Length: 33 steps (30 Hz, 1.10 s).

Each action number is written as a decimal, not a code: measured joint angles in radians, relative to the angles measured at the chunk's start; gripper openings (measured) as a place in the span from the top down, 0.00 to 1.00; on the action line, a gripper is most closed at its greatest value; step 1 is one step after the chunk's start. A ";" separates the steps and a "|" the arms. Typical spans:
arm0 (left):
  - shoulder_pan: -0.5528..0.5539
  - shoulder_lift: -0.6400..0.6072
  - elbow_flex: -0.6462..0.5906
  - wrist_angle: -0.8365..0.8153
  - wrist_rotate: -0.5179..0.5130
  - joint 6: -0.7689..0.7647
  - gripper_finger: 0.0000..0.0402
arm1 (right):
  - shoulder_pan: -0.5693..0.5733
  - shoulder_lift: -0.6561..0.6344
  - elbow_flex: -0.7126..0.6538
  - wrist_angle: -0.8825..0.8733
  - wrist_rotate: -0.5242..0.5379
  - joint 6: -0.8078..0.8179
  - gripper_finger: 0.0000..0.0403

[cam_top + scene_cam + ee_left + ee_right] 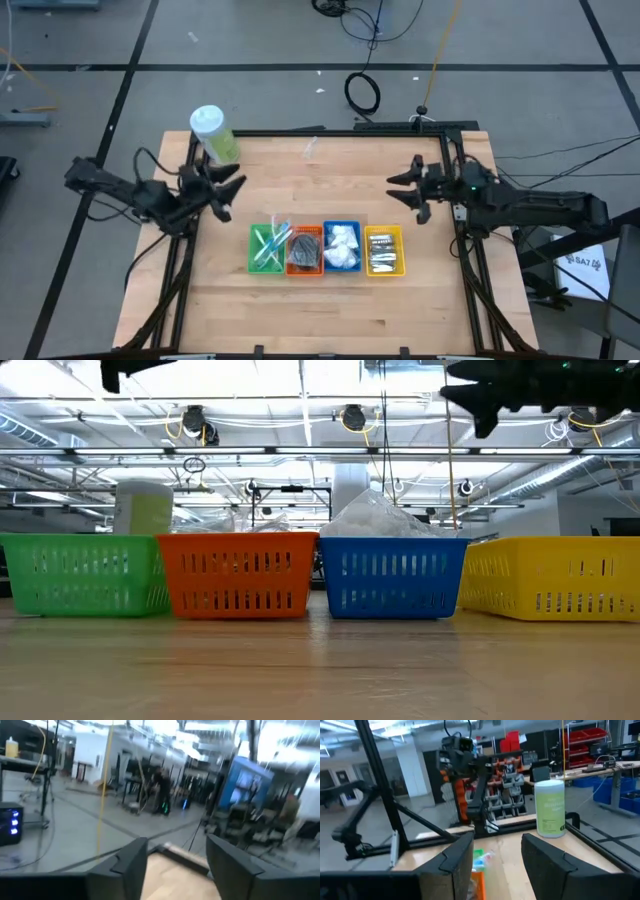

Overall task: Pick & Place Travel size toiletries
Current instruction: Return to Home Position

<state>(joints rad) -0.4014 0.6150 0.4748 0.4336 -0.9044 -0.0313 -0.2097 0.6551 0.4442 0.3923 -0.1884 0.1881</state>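
The toiletries lie sorted in a row of bins near the table's middle. Thin blue-green-white sticks [270,243] are in the green bin [254,262]. A dark clear pouch [306,247] is in the orange bin, white packets [343,246] in the blue bin, and silver-grey tubes [383,253] in the yellow bin. The packets heap above the blue bin's rim [375,516]. My left gripper [232,197] hovers open left of the bins, near the bottle. My right gripper [398,193] hovers open, to the right of the bins and farther back. Both stand high above the table and hold nothing.
A large pale-green bottle with a white cap [214,135] stands upright at the table's far left, close to my left gripper, and shows in the right wrist view [550,809]. A small pale scrap [311,147] lies near the far edge. Bare wood lies in front of the bins.
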 joint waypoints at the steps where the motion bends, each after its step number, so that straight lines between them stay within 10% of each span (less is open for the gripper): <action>1: 0.021 -0.012 0.037 -0.097 0.012 -0.019 0.53 | 0.000 -0.028 0.000 -0.018 0.000 0.010 0.61; 18: 0.531 -0.139 0.209 -0.702 0.630 0.019 0.79 | 0.000 -0.323 0.000 -0.262 -0.025 -0.058 0.61; 33: 0.582 -0.341 -0.243 -0.360 0.698 -0.165 0.89 | 0.000 -0.363 0.000 -0.300 -0.022 -0.124 0.61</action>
<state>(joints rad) 0.1802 0.2741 0.2319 0.0739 -0.2062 -0.1962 -0.2096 0.2924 0.4442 0.0921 -0.2108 0.0645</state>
